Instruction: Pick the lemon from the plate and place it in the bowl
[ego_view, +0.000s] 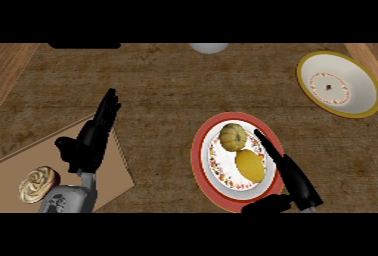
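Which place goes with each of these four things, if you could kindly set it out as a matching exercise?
Things:
1. lemon
2. yellow-rimmed bowl
3. cupcake
4. right hand

Places:
A. on the brown board, lower left
B. far upper right of the view
C. on the red-rimmed plate
D. along the plate's right rim, fingers straight

Pairs: 1-C, 2-B, 3-A, 4-D

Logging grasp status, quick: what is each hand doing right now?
Left hand: open, fingers straight, holding nothing.
Right hand: open beside the lemon, not holding it.
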